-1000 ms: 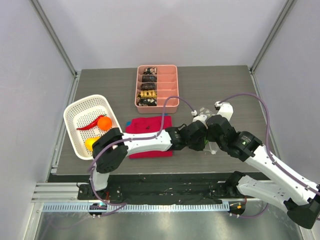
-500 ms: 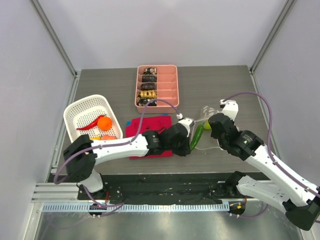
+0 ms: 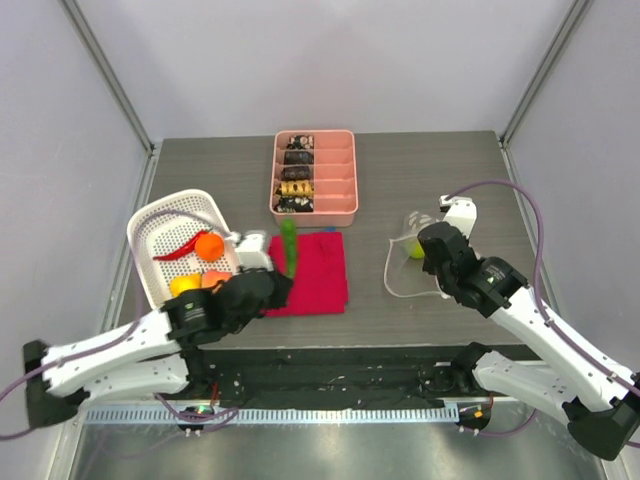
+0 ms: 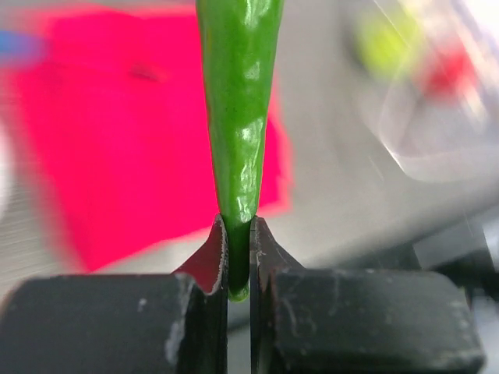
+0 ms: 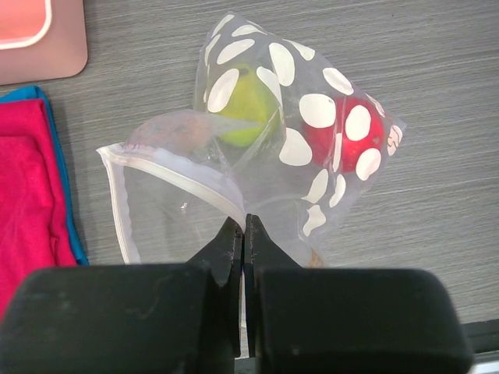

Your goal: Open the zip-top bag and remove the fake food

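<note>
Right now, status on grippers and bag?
Left gripper shut on green pod, above red cloth. Right gripper shut on zip-top bag, mouth open. Yellow-green fruit, red fruit inside. Nothing blocking.

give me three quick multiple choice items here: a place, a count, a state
1. Pieces visible inside the clear polka-dot zip-top bag: A none B two C five
2. The glossy green plastic pod is: A inside the bag B in the right gripper C in the left gripper
3. The right gripper is: A shut on the bag B wide open C shut on nothing
1 B, a yellow-green fruit and a red fruit show; 2 C, its tip is pinched there; 3 A, jaws closed on plastic.
</note>
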Controlling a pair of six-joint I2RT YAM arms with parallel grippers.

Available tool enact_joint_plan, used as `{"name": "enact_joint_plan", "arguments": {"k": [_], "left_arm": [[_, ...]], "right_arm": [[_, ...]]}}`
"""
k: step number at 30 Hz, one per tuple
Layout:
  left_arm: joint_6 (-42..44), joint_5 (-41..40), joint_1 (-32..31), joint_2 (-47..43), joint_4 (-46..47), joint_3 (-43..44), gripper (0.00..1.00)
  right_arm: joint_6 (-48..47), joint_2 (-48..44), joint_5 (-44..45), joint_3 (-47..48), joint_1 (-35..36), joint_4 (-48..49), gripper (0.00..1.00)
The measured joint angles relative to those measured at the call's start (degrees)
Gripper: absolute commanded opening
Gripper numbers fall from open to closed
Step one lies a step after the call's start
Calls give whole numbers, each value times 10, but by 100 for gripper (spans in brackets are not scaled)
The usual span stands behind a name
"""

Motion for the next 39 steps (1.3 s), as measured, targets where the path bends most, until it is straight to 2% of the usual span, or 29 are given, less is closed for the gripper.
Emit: {"name": "enact_joint_plan", "arguments": {"k": [4, 7, 11, 15, 20, 21, 22, 24, 25, 26, 28, 30, 33, 34, 37, 39], "left_arm": [[-75, -176, 72, -121, -133, -1, 1], [-67, -224, 166, -168, -160, -1, 0], [-22, -181, 341, -121, -153, 8, 0], [12, -78, 495, -18, -122, 23, 0], [22, 44, 633, 83, -65, 21, 0], [20, 65, 654, 102, -55, 21, 3], [18, 83, 674, 120, -47, 20, 25], [16, 111, 701, 153, -29, 17, 51], [16, 120, 709, 166, -23, 16, 67], [15, 129, 713, 176, -18, 15, 76], [15, 144, 714, 186, -16, 14, 87], [9, 158, 714, 187, -12, 14, 86], [3, 182, 714, 175, -7, 14, 71], [3, 196, 713, 164, -2, 11, 58], [-2, 234, 691, 117, 30, -9, 44], [-5, 261, 639, 73, 68, -32, 38]], "right_arm": [[-1, 0, -13, 5, -1, 1, 1], [-2, 0, -21, 5, -1, 1, 1], [-4, 0, -31, 5, -1, 1, 1], [-9, 0, -38, 10, -1, 1, 1], [-11, 0, -47, 14, -1, 2, 1], [-11, 0, -49, 15, -1, 2, 1], [-11, 0, -51, 16, -1, 2, 1], [-12, 0, -57, 18, -1, 2, 1], [-12, 0, -61, 20, -1, 2, 1], [-12, 0, -65, 22, -1, 2, 1], [-12, 0, -72, 24, -1, 2, 1], [-12, 0, -77, 25, -1, 2, 1], [-12, 0, -85, 25, -1, 3, 1], [-12, 0, -88, 25, -1, 2, 1], [-12, -3, -96, 25, -1, 3, 1], [-11, -6, -102, 26, -1, 2, 1]]}}
